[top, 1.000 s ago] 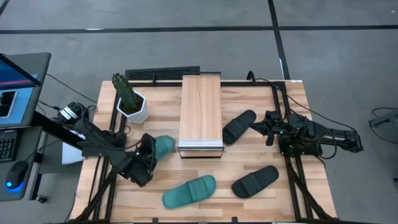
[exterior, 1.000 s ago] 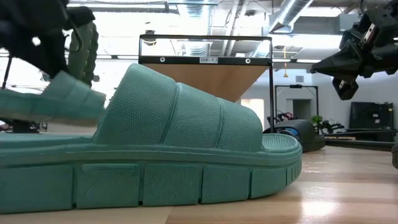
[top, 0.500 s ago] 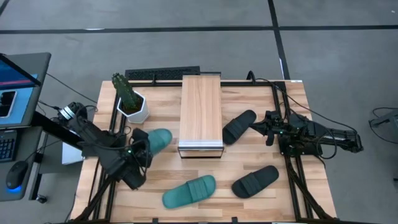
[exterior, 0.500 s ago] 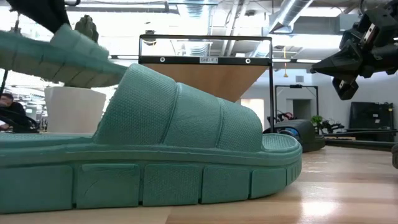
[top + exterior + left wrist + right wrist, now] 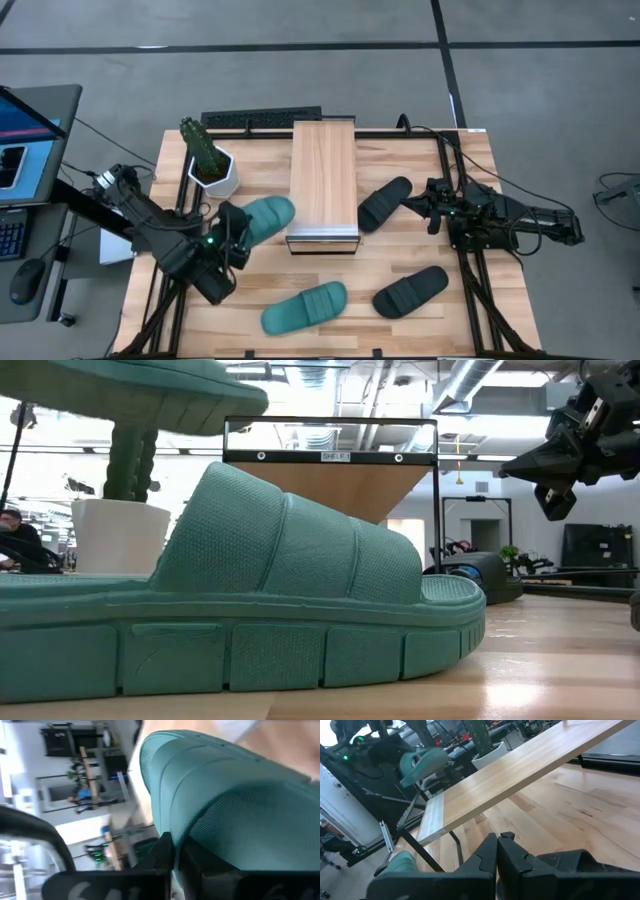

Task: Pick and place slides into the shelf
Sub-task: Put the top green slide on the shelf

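Observation:
My left gripper (image 5: pixel 232 243) is shut on a teal slide (image 5: pixel 266 217) and carries it in the air just left of the shelf (image 5: pixel 323 185); the low view shows that slide's sole (image 5: pixel 140 390) high up. The second teal slide (image 5: pixel 305 307) lies sole-down near the table's near edge and fills the low view (image 5: pixel 250 600). Two black slides (image 5: pixel 385 203) (image 5: pixel 410 289) lie sole-down right of the shelf. My right gripper (image 5: pixel 428 208), shut (image 5: pixel 497 851), hangs above the table beside the far black slide and touches nothing. My left gripper holds the teal slide by its end (image 5: pixel 246 229) that points to the table's left and near side, coming at it slantwise from there. The slide is lifted clear and lies about level, its free end (image 5: pixel 285 208) toward the shelf. In the left wrist view my closed fingertips meet at the edge of its ribbed strap (image 5: pixel 235 805).
A white pot with a cactus (image 5: pixel 212 168) stands on the table's far left part, close to the carried slide. A dark keyboard (image 5: pixel 260 120) lies along the far edge behind the shelf. A laptop (image 5: pixel 25 140) stands off the table's left side.
My left gripper has risen and moved a little toward the table's far side, staying shut on the teal slide. The slide has gone up with it, from about the height of the pot to well above it, and has levelled out, with more of it showing beside the shelf.

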Robot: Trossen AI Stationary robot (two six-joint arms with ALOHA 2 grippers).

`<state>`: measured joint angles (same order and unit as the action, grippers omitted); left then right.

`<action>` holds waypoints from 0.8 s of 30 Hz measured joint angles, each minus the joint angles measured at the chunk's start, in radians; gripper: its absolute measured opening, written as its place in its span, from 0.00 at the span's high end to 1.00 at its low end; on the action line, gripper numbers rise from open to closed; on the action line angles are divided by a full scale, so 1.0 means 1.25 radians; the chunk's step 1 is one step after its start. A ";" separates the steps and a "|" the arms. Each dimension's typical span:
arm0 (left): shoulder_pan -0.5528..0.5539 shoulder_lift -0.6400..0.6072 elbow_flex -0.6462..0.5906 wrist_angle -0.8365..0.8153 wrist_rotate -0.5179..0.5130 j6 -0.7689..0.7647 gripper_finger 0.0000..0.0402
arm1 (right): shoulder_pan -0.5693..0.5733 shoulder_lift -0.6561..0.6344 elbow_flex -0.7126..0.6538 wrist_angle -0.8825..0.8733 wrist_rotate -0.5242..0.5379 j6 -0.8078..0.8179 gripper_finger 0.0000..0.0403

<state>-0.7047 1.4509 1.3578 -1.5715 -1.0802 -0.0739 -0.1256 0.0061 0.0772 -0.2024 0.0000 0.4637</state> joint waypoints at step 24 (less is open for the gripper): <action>0.342 -0.139 0.073 0.623 0.089 0.935 1.00 | 0.000 0.000 0.000 0.000 0.000 0.000 1.00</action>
<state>-0.2777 1.2772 1.4490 -0.7929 -0.9685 1.0945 -0.1255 0.0062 0.0771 -0.2025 -0.0001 0.4637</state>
